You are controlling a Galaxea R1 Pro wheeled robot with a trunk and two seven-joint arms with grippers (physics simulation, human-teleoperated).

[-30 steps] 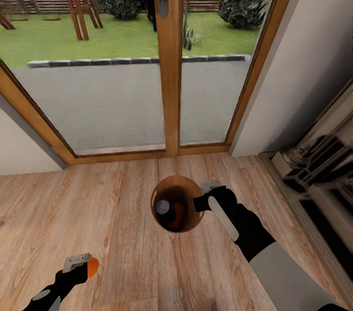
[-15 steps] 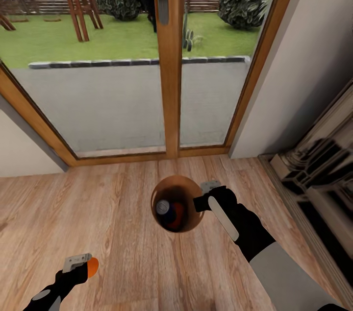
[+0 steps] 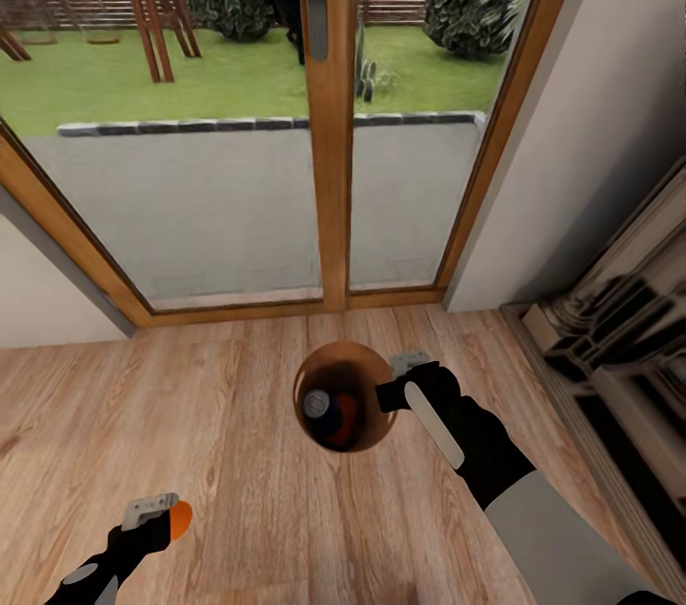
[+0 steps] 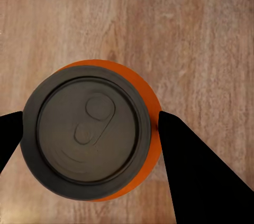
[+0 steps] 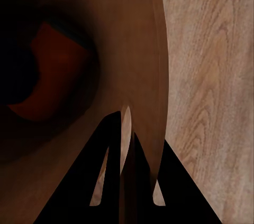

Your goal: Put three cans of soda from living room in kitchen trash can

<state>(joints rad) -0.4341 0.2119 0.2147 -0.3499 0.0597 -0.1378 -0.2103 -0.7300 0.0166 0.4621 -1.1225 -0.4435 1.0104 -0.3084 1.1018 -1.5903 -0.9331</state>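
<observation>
Right claw clamps the copper-lined tash can rim at centre; left claw, lower left, grips an orange can.

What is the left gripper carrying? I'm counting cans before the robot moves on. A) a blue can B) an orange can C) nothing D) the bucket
B: the left gripper is closed on an orange can, its fingers against the sides, while the right gripper holds the bucket by the rim.
</observation>
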